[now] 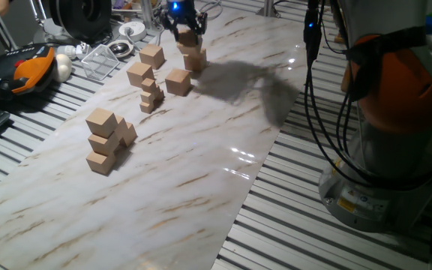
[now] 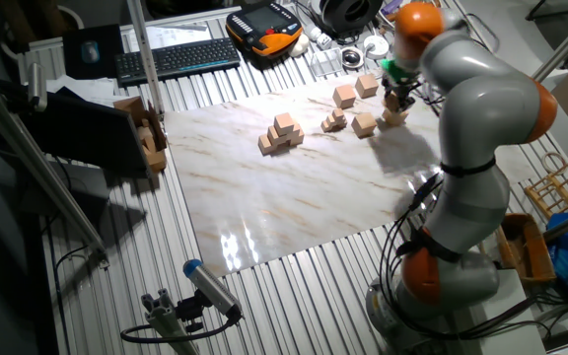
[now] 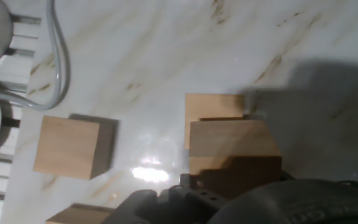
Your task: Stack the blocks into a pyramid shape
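Wooden blocks, light tan and plain, are seen scattered over the marble-patterned table top (image 1: 201, 187), and a stepped pile (image 1: 108, 141) of them is already stood at the nearer end, well apart from the arm's working place. At the far end the gripper (image 1: 187, 31) is seen poised over a cube (image 1: 195, 60) that rests on the marble, with another cube (image 1: 189, 41) held between the fingers just above it; in the hand view the held cube (image 3: 234, 146) fills the middle of the frame and the one beneath it (image 3: 214, 107) peeks out past its far edge. The hand is judged to be clenched on that upper cube, though the fingertips themselves are hidden by shadow. Loose blocks are left near by — one (image 1: 178, 82) just beside the arm's spot, two more (image 1: 151, 55) (image 1: 139, 73) toward the clutter, and a cluster of much smaller cubes (image 1: 151, 95) between them and the pile. The step in hand is judged to be a pick-up or a carry of one block at the far end. For the next move a clean lift is called for, then a carry across to the pile — and a square, gentle set-down, since a tilted cube could topple the upper tier.
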{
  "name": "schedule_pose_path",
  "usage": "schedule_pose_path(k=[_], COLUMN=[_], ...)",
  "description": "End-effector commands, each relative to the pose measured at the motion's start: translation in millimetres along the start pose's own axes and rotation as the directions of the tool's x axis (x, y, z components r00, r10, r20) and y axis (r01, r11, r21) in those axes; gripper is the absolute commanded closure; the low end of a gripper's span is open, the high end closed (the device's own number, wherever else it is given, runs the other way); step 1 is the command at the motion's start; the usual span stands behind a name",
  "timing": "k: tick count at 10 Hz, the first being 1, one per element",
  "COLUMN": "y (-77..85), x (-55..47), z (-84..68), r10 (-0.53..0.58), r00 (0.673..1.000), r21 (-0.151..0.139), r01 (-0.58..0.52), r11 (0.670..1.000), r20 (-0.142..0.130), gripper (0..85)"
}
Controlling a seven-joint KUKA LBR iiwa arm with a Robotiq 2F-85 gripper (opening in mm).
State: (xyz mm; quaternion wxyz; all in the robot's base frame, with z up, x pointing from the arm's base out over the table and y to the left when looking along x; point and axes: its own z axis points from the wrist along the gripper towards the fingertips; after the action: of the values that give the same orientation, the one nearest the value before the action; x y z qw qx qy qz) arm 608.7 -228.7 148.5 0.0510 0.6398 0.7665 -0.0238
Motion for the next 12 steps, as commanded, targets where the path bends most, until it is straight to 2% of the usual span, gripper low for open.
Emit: schedule_pose_path(k=[1, 2, 4, 5, 6, 7, 9, 12], y=[-0.2, 0.9, 1.8, 3.2, 5.2, 6.8, 8.9, 11.5], x=[-2.4, -5.0, -3.8, -1.1, 2.9, 7.3, 18.2, 28.8], z=[3.2, 7.5, 11.4, 10.3, 7.7, 6.7, 8.3, 5.2], r10=[0.003, 0.01, 0.009, 0.014, 0.032, 0.046, 0.066, 0.07], r00=[0.993, 0.986, 0.979, 0.973, 0.963, 0.957, 0.943, 0.941], r21=[-0.002, -0.005, -0.009, -0.012, -0.016, -0.02, -0.026, -0.024], r01=[-0.003, -0.011, -0.011, -0.017, -0.038, -0.054, -0.078, -0.083], r11=[1.0, 1.0, 1.0, 1.0, 0.999, 0.998, 0.997, 0.996], r20=[-0.115, -0.167, -0.205, -0.23, -0.268, -0.288, -0.325, -0.332], gripper=[85.0, 85.0, 85.0, 85.0, 85.0, 85.0, 85.0, 85.0])
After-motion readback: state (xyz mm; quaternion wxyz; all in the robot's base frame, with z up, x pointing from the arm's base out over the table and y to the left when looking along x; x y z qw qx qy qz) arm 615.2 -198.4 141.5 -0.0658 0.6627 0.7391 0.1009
